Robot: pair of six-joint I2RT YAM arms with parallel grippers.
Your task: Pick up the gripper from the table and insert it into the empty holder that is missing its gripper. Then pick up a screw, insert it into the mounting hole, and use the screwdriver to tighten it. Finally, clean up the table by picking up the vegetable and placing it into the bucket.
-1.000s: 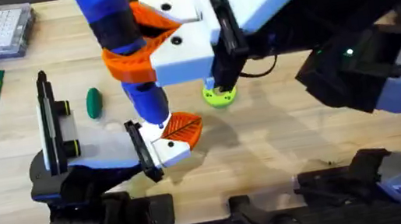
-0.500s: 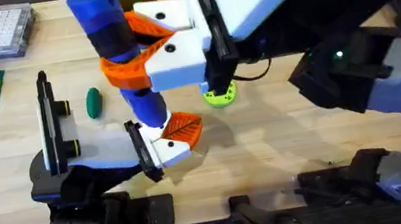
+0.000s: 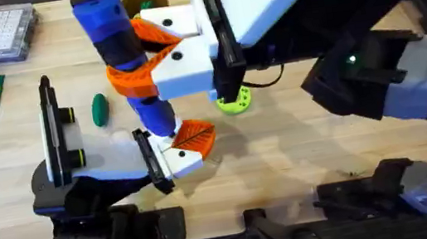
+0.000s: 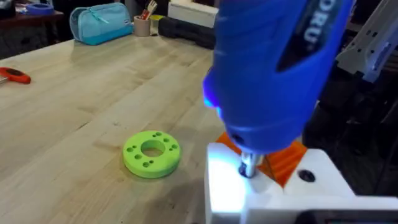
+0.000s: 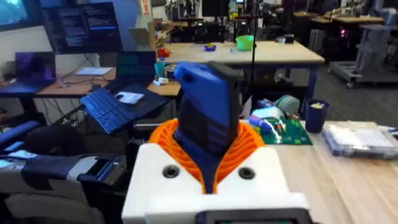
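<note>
Worktop: pale wood worktop (image 3: 301, 149); workshop desks and monitors behind it in the right wrist view
Screwdriver: blue screwdriver (image 3: 123, 57) tilted, upper end far left, bit end down at the middle of the worktop; its metal bit (image 4: 247, 165) touches a white block
Right end effector (image 3: 141, 50): white with orange pads, closed around the screwdriver body
Left end effector (image 3: 188, 144): white and orange, low under the screwdriver tip; cannot tell how wide
Vegetable: dark green vegetable (image 3: 100, 109) lying on the worktop left of the screwdriver, apart from it
Disc: lime-green disc (image 4: 152, 153) right of centre, beside the right arm
Left arm: black upright part (image 3: 54, 129) at the near left
</note>
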